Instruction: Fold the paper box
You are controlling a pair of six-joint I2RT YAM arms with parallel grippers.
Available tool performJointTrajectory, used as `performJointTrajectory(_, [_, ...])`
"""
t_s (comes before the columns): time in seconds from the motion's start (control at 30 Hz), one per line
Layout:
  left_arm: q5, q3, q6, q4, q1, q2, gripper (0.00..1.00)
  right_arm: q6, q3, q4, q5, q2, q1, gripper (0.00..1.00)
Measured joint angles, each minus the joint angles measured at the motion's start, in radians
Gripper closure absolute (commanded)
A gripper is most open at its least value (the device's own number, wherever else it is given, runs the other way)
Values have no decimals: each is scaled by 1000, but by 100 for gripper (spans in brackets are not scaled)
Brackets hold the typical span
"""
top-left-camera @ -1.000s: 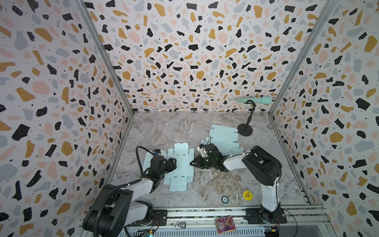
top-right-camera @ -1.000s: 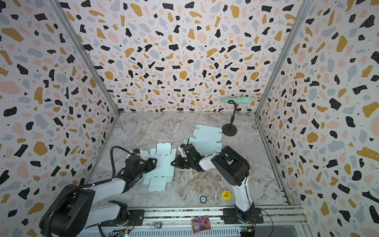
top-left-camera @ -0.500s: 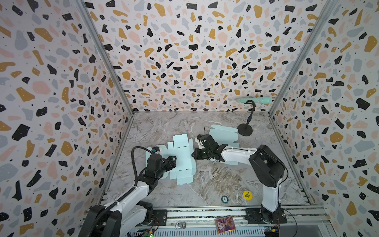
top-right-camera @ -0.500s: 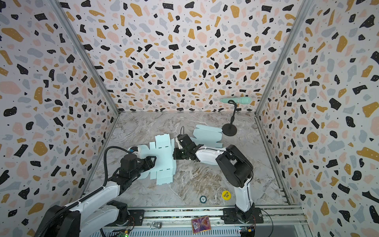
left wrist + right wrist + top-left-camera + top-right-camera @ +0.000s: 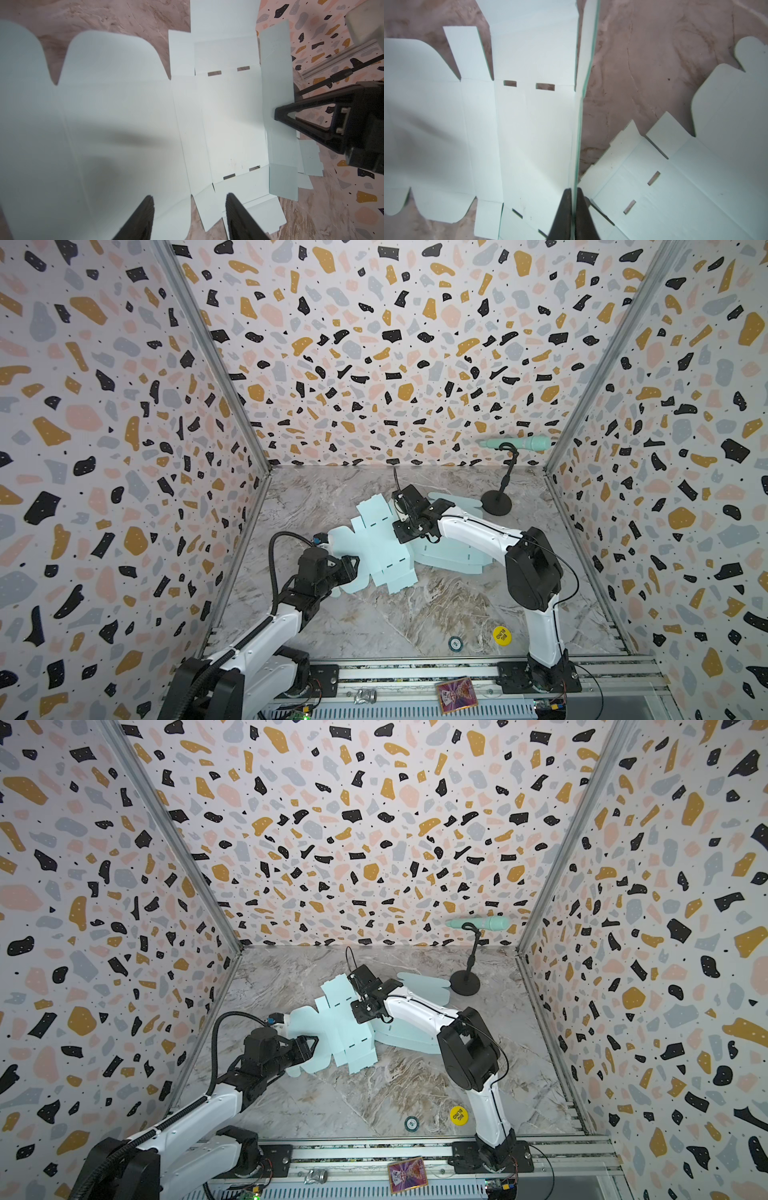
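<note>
The paper box is a pale mint die-cut blank, unfolded and tilted up off the marble floor. My right gripper is shut on one long side flap, which stands upright between its fingers. The same grip shows in the left wrist view, where the right gripper pinches the flap's edge. My left gripper is open at the opposite end. One of its fingers sits over a rounded flap of the box, the other over a side tab.
More flat mint blanks lie under the right arm. A microphone stand is at the back right. A yellow disc and a small dark chip lie near the front rail. Patterned walls close in three sides.
The right gripper has lifted its side of the box and carried it toward the back. The left arm has risen over the box's rounded flaps.
</note>
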Motion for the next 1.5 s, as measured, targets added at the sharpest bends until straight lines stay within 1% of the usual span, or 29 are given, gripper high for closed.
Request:
performJointTrajectory(0.1, [1, 10, 2, 3, 0, 8, 43, -51, 11, -39, -12, 28, 0, 88])
performJointTrajectory(0.2, [3, 11, 2, 11, 0, 35, 44, -90, 11, -53, -48, 61, -4, 87])
performJointTrajectory(0.33, [0, 10, 2, 19, 0, 76, 44, -122, 15, -52, -89, 92, -13, 85])
performJointTrajectory(0.5, [-8, 8, 9, 40, 0, 140, 45, -150, 46, -47, -116, 122, -22, 79])
performJointTrajectory(0.63, [-8, -23, 12, 55, 1, 166, 45, -155, 45, -32, -149, 124, -33, 74])
performJointTrajectory(0.87, [-19, -53, 13, 82, 1, 189, 46, -138, -18, 46, -245, 124, -75, 75])
performJointTrajectory(0.93, [-20, -53, 13, 93, 1, 193, 46, -132, -35, 59, -274, 124, -86, 73])
performJointTrajectory(1.13, [-23, -55, 9, 106, 1, 198, 46, -106, -71, 107, -351, 122, -105, 71])
performJointTrajectory(1.23, [-23, -64, 5, 121, 1, 200, 46, -91, -93, 141, -398, 117, -115, 68])
performJointTrajectory(1.33, [-23, -72, -3, 138, 1, 200, 46, -74, -126, 179, -452, 106, -128, 68])
performJointTrajectory(1.5, [-24, -79, -10, 154, 1, 200, 46, -54, -164, 212, -503, 93, -140, 76])
